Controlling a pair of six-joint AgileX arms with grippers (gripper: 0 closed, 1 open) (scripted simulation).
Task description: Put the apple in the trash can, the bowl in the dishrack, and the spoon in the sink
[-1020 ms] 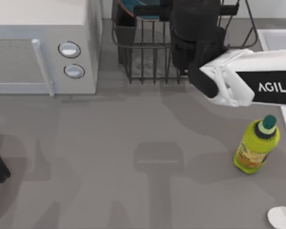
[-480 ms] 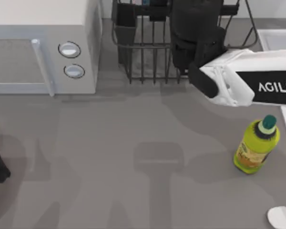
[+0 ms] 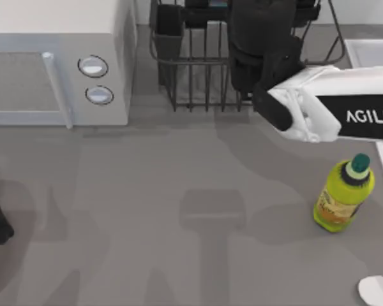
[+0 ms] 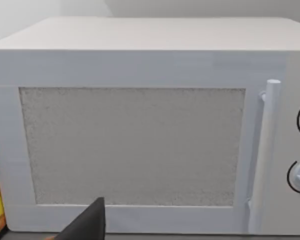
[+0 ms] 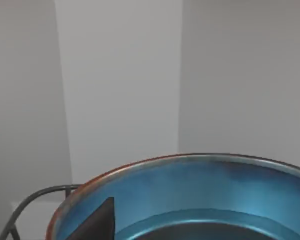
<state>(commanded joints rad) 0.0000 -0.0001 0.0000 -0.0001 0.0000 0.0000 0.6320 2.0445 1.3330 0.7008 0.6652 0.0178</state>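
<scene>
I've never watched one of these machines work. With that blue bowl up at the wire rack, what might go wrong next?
The right arm's hand is over the dishrack with the bowl just beneath it. If let go unevenly, the bowl could catch a rack bar and tip. Pulling back, the arm might brush the yellow-green bottle standing below it. The left arm sits parked at the table's left edge.

Bowl [image 5: 200,195] glossy teal glaze; dishrack [image 3: 198,70] dark metal wire; table [image 3: 147,210] matt grey.

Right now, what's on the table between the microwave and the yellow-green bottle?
Nothing: in the top view, only bare grey tabletop and shadows lie between the microwave and the bottle.
</scene>
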